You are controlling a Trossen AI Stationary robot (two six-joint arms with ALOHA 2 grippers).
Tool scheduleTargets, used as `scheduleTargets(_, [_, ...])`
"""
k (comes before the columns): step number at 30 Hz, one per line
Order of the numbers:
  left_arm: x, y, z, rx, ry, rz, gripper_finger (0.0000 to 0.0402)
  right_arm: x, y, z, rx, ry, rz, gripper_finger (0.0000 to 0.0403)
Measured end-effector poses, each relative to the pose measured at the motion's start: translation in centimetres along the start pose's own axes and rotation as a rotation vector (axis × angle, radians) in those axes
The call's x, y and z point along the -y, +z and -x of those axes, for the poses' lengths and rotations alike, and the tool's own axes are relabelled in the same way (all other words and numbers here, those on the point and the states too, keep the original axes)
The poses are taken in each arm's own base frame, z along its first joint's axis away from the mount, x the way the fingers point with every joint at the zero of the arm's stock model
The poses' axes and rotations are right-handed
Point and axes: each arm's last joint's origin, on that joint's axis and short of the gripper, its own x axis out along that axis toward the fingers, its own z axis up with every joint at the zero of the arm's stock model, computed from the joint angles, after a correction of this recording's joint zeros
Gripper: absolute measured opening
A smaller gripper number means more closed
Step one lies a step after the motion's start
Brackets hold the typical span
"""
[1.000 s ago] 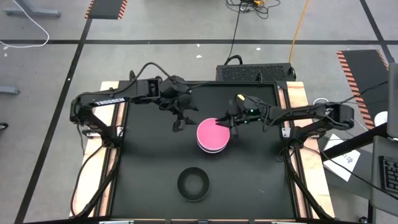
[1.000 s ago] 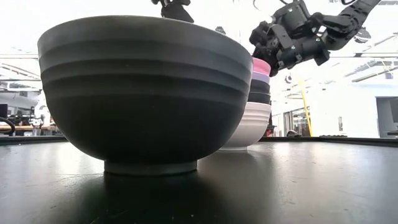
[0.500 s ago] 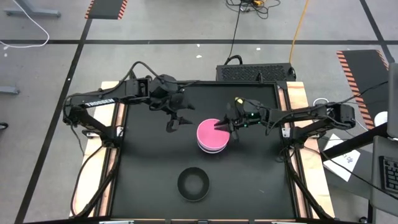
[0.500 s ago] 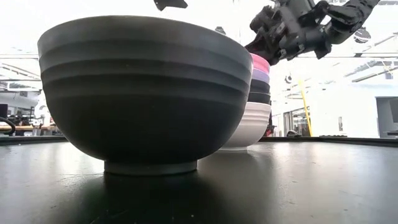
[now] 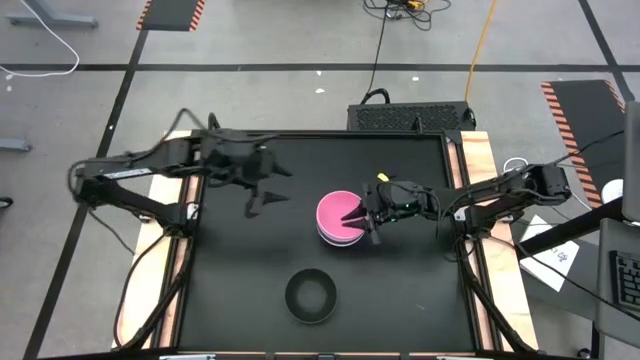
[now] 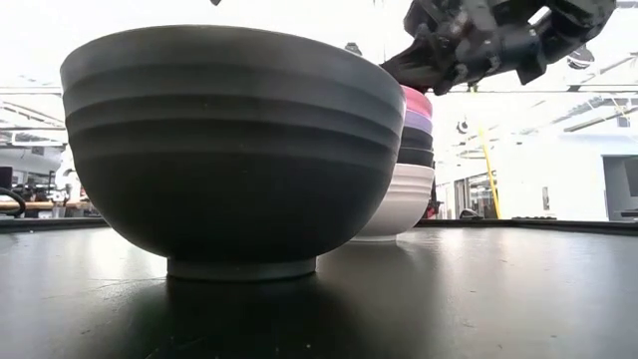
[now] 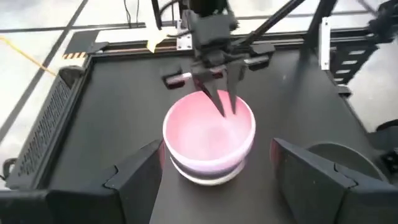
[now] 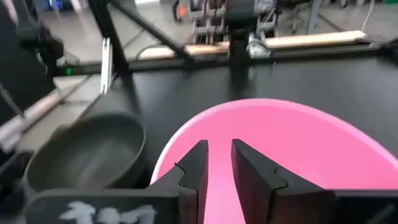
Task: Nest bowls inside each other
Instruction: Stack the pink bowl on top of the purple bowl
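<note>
Near edge of the table: one black bowl (image 5: pixel 309 296) stands alone, upright, rim up, well apart from the stack (image 5: pixel 341 222). In the low view it fills the foreground.

Stack sits mid-table: pink bowl (image 5: pixel 341 213) on top, then lavender (image 6: pixel 418 125), black (image 6: pixel 416 156), white (image 6: pixel 402 197) at the base. That's four visible layers; a further black one may be tucked inside, can't tell from these angles.

Right gripper (image 5: pixel 366 215) hangs over the right side of the pink bowl's rim, fingers nearly pinched together with a thin gap, nothing between them. Right wrist view shows the tips (image 8: pixel 196 163) just above the pink interior; contact or not is unclear.

Left gripper (image 5: pixel 262 190) is off to the left of the stack, above bare table, jaws spread wide, empty.

Step, my read: stack is essentially done and the lone black bowl is what's left. Next move calls for one arm to reach toward the near edge, grip that bowl by the rim, lift clear, centre it over the pink bowl and lower it in. Right gripper needs to get out of the way first.

Surface: matte black tabletop (image 5: pixel 230 280), wooden side strips (image 5: pixel 176 250), no other clutter.

Beyond: grey floor with black tape lines, hazard-striped patches, loose cables, a black vented box (image 5: pixel 409 116) at the far edge.
</note>
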Motion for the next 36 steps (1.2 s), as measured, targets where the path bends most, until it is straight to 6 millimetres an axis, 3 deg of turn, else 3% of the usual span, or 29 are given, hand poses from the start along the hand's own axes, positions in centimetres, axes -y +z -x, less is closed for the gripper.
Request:
scheduleTargets(9, [0.9,-2.2,3.5,0.102,0.016,0.052,0.0294,0.3,-1.6,-2.4,0.025,0.01,-0.027,0.0061])
scheduleTargets(18, [1.7,-2.5,3.6,0.082,-0.007,0.045,0.0294,0.0,-1.0,-2.9,0.044,0.026,-0.022,0.0061])
scheduleTargets(30, [2.2,-2.6,3.5,0.065,0.004,0.023,0.0294,-2.9,0.1,-3.8,0.028,0.064,0.032,0.0061])
scheduleTargets(36, [2.4,-2.6,3.5,0.062,0.006,0.018,0.0294,-2.6,-0.2,-3.8,-0.006,0.03,0.023,0.0061])
